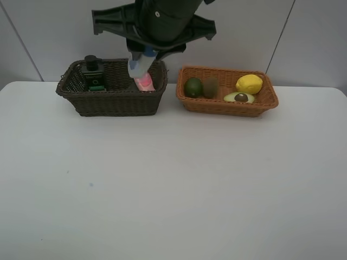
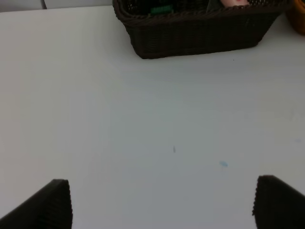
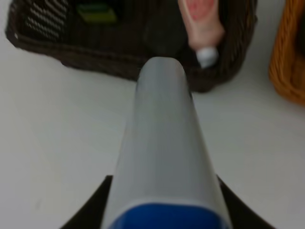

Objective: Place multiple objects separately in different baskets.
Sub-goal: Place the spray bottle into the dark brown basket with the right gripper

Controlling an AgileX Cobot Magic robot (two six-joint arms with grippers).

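A: White plastic with a blue cap — the blue-capped white bottle (image 1: 140, 65) hangs above the dark brown woven wicker basket (image 1: 111, 100), clamped in the right hand (image 1: 142, 60).

B: Where does it sit over the basket?

A: In the high view, at about three o'clock of the basket's opening, just above the pink plastic bottle (image 1: 145, 82) already lying inside. The right wrist view shows the white bottle's long axis running straight out from the hand, the blue cap nearest the camera and the far end pointing toward the basket.

B: So the move turns on what?

A: On the drop line. The basket lies directly ahead of and below the bottle, and the pink bottle is just beneath. I judge a release here would land it on or beside the pink one, inside the rim.

B: And the other arm?

A: The left hand (image 2: 162, 202) stands with its fingers wide apart over bare white bench (image 1: 173, 189), holding nothing, well apart from the basket. The right is plainly nearer.

B: What else is in there?

A: The dark green pump bottle (image 1: 93, 73) stands at nine o'clock of the same basket. The orange-tan woven basket (image 1: 227, 105) at its right holds the green avocado (image 1: 193, 86), brown kiwi (image 1: 210, 86), halved avocado (image 1: 239, 97) and yellow lemon (image 1: 249, 84).
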